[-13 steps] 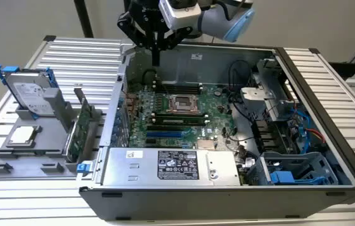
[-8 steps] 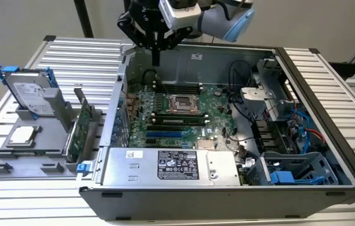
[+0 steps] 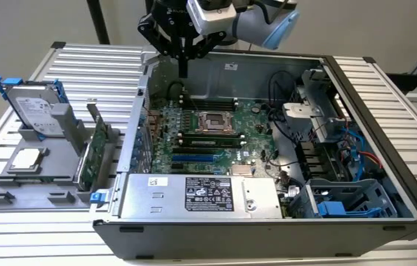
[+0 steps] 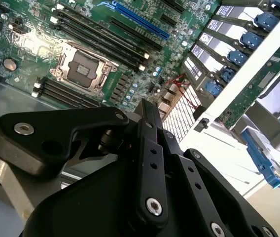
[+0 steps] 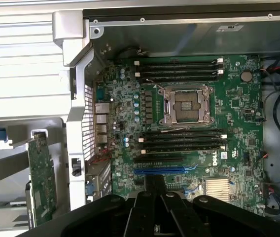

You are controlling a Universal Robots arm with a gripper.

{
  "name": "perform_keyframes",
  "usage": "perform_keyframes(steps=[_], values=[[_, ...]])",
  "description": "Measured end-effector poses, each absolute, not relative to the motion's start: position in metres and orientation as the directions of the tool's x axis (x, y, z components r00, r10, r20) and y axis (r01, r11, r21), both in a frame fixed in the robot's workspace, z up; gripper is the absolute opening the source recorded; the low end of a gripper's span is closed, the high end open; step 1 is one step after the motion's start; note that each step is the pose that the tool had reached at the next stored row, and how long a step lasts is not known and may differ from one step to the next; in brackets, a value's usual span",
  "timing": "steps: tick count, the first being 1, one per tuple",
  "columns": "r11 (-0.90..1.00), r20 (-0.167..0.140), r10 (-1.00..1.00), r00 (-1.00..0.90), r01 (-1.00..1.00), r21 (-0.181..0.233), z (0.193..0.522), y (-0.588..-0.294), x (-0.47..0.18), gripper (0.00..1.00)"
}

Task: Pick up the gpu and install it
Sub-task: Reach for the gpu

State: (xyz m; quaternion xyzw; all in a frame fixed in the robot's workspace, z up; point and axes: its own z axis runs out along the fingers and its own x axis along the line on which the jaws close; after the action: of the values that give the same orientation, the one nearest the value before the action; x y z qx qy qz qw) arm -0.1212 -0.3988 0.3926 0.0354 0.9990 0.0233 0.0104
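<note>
The gpu (image 3: 93,151) stands on edge in a grey holder (image 3: 38,185) just outside the open computer case (image 3: 385,138), on the exterior view's left. Its green circuit board face shows in both wrist views (image 5: 40,177) (image 4: 258,86). My gripper (image 3: 184,71) hangs above the rear of the motherboard (image 3: 216,133), inside the case opening and well away from the gpu. Its fingers are shut together with nothing between them, as both wrist views show (image 5: 155,181) (image 4: 147,106). A long blue slot (image 5: 159,171) lies on the motherboard right beside the fingertips in the first wrist view.
A silver hard drive in a blue frame (image 3: 35,108) and a small square CPU chip (image 3: 27,159) sit in the same holder. Inside the case are the power supply (image 3: 204,195), loose cables (image 3: 286,119) and a drive cage (image 3: 349,202). The case wall (image 5: 76,123) separates gpu and motherboard.
</note>
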Motion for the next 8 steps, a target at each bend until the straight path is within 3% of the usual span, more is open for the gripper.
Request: perform_keyframes(steps=[8], values=[[0.996, -0.019, 0.072, -0.997, 0.071, 0.047, 0.3926, -0.3987, -0.124, 0.0]])
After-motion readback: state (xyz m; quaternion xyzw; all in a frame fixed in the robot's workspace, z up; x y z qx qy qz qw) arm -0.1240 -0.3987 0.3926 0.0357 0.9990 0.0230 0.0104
